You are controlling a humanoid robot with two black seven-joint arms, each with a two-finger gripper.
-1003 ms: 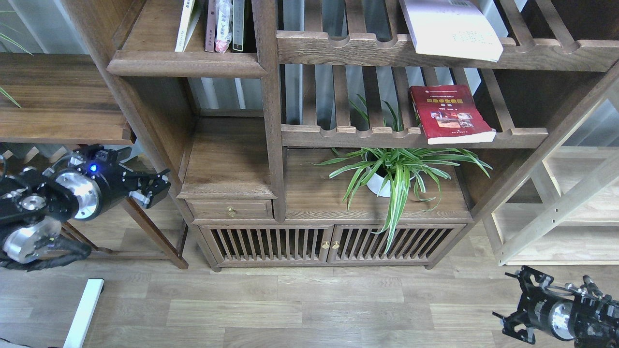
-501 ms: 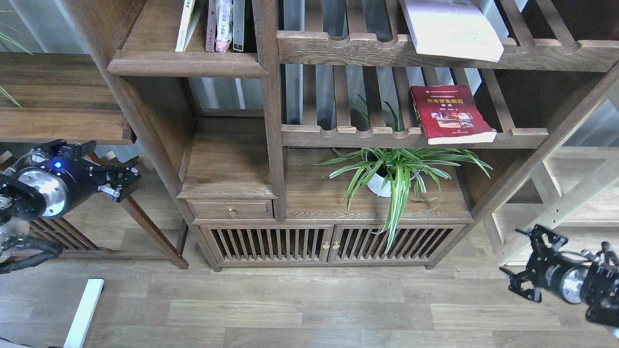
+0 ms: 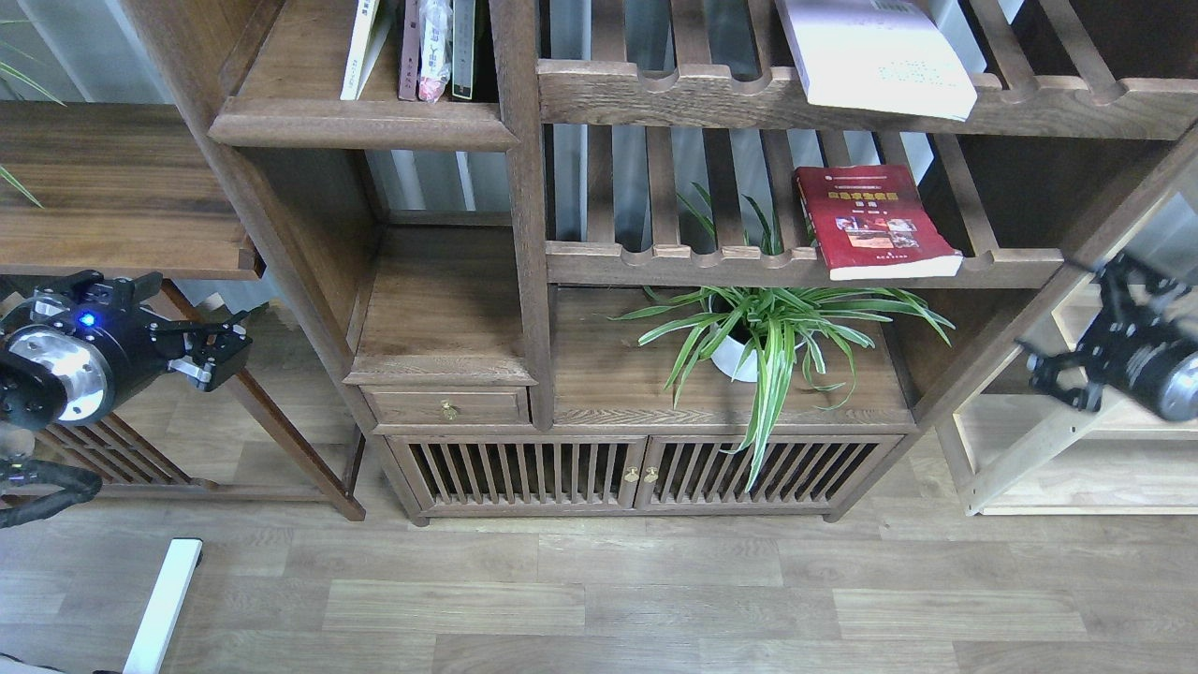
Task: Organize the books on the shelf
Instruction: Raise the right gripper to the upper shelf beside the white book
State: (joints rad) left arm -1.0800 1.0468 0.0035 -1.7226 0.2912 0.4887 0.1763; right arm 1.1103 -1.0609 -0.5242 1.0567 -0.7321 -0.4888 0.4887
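Dark-brown wood makes up the bookcase, and its narrow upper-left bay holds the shelf (image 3: 360, 122), a solid board with a thick rounded front lip. Several thin books stand upright on it: a yellow-green and white paperback (image 3: 358, 47) leaning slightly at the left, then a pinkish one (image 3: 409, 51), a plastic-wrapped item (image 3: 433, 47) and a dark spine (image 3: 462, 47). To the right, a slatted rack carries the red book (image 3: 872, 220) lying flat, its lower edge overhanging the scalloped front rail. On the rack above lies a white book (image 3: 875, 51), also jutting past its rail. Below the red book a potted spider plant (image 3: 763, 328) stands on the cabinet top. The left gripper (image 3: 211, 351) hangs low at the left, well apart from the shelf, pointing right, its fingers close together with nothing between them. The right gripper (image 3: 1086, 328) is raised at the right edge, beside the bookcase's slanted side post and in front of a paler bare-wood unit (image 3: 1076, 468); it is blurred, so I cannot tell how its fingers stand.
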